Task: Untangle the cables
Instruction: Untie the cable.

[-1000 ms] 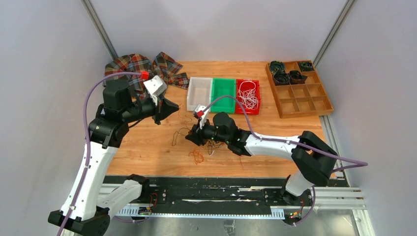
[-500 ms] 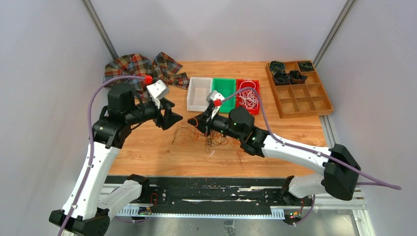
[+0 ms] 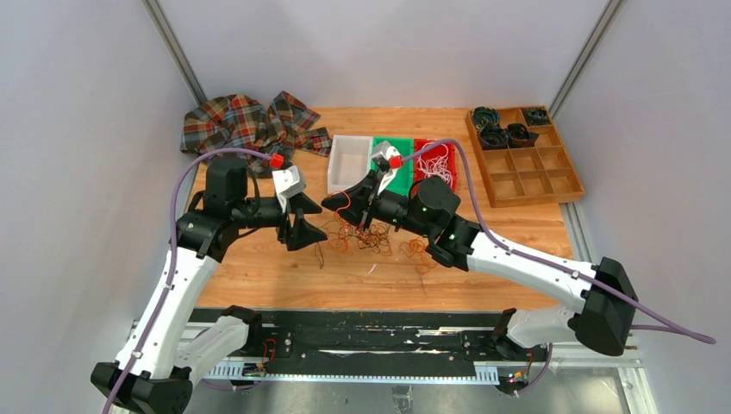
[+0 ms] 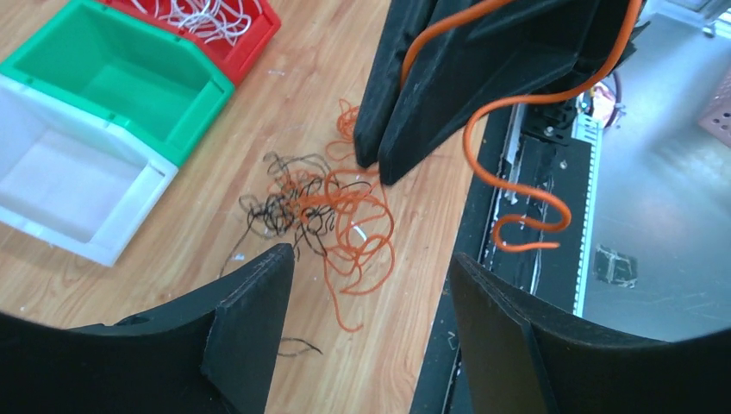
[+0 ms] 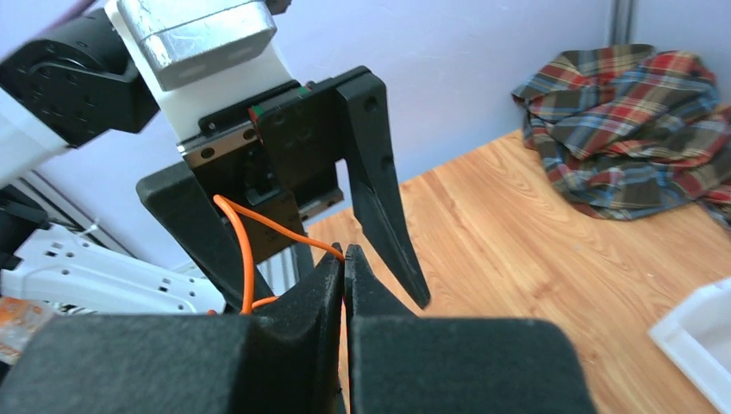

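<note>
Here, left tool (image 4: 371,263) held open, right tool (image 5: 344,250) clamped shut on an orange cable (image 4: 517,188), tangle of orange and black cables (image 4: 332,211) spread on the bench (image 4: 310,78) below

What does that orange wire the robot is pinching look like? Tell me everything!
The orange cable is thin, smooth and bendy, like plastic-coated string. The right gripper has its fingers shut on it, holding it above the table. One part hangs in wiggly loops and ends loose in the air. The left gripper is open close by, not pinching it. Below lies the tangle of orange and black cables.
</note>
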`<state>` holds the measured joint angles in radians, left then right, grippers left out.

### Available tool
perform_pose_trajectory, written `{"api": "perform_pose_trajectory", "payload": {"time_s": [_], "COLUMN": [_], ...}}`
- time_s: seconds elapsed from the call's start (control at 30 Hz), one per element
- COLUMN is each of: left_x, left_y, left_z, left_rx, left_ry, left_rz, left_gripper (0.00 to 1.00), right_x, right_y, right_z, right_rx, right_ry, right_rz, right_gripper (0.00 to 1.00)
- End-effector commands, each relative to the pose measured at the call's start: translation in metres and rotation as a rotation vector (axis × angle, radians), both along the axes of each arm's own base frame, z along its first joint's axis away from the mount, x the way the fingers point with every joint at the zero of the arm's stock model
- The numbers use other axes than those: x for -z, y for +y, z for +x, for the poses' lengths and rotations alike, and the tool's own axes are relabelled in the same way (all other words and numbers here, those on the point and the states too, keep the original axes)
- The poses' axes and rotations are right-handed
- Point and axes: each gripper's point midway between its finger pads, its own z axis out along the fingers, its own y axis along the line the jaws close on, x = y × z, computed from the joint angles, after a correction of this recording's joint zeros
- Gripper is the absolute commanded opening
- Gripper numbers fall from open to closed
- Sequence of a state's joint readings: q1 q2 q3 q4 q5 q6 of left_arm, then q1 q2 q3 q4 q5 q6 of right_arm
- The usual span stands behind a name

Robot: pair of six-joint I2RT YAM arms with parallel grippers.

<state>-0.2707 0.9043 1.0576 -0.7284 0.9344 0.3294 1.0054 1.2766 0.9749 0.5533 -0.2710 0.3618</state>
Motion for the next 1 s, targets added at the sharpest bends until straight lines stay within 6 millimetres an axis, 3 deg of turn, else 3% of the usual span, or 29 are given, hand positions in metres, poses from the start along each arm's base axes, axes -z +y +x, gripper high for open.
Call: {"api": "perform_pose_trajectory", "payload": {"time_s": [0.0,0.2,0.43,0.47,0.53,0.63,0.73,0.83,0.97], "left_x": [-0.014,-0.009,-0.008,-0.007,-0.008,-0.015,-0.018,-0.019,-0.027], "left_y": [-0.008,-0.012,-0.016,-0.015,-0.015,-0.015,-0.014,-0.012,-0.012], "left_z": [-0.004,0.012,0.023,0.022,0.019,0.015,0.013,0.012,0.008], "left_rx": [0.053,-0.018,-0.059,-0.062,-0.058,-0.045,-0.04,-0.038,-0.028], "left_ry": [-0.023,0.017,0.053,0.055,0.061,0.057,0.052,0.037,0.034], "left_rz": [-0.071,-0.115,-0.167,-0.161,-0.156,-0.157,-0.149,-0.13,-0.137], "left_gripper": [0.71,0.63,0.12,0.07,0.01,0.01,0.01,0.01,0.01], "right_x": [-0.023,-0.022,-0.024,-0.022,-0.018,-0.01,0.003,0.022,0.048], "right_y": [0.017,0.03,0.031,0.028,0.023,0.009,-0.004,-0.018,-0.029], "right_z": [-0.015,-0.027,-0.031,-0.031,-0.029,-0.027,-0.023,-0.022,-0.02], "right_rx": [-0.115,-0.181,-0.199,-0.191,-0.167,-0.117,-0.062,-0.032,-0.003], "right_ry": [0.036,0.056,0.047,0.039,0.017,-0.019,-0.058,-0.093,-0.117], "right_rz": [0.067,0.089,0.092,0.087,0.07,0.045,-0.014,-0.102,-0.182], "right_gripper": [0.01,0.01,0.01,0.03,0.2,0.45,0.61,0.7,0.73]}}
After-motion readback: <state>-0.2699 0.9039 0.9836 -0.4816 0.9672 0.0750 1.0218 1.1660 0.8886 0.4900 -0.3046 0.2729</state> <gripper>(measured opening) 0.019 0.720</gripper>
